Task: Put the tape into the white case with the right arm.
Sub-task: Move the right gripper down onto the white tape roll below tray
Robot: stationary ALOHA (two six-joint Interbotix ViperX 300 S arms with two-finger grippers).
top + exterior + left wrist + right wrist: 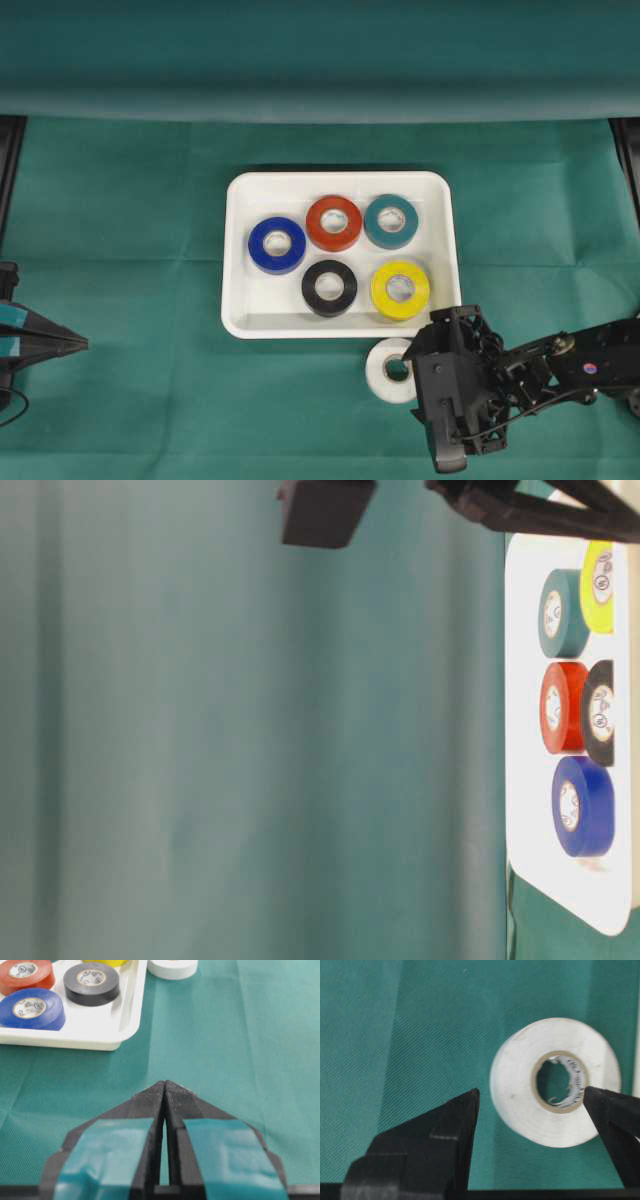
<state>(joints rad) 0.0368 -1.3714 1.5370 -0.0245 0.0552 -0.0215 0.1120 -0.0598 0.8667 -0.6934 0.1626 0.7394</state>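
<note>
Hovering with its two black prongs spread apart, the right arm's tool (530,1105) is straddling the flat-lying white tape roll (390,370), apparently lining up a grasp; that roll is lying on the green-clothed desk (120,400), just outside the shallow white glossy case (340,255) at five o'clock. The teal-banded left tool (164,1090) is sitting closed at the case's eight o'clock.

The right arm (560,365) reaches in from the right edge of the overhead view, its all-black claw (532,1097) pointing down at the worktop with the 2 pointed prongs spread well apart. The left claw (165,1087), marked with teal bands, sits low at the left edge, its 2 prongs pressed together tip to tip.
</note>
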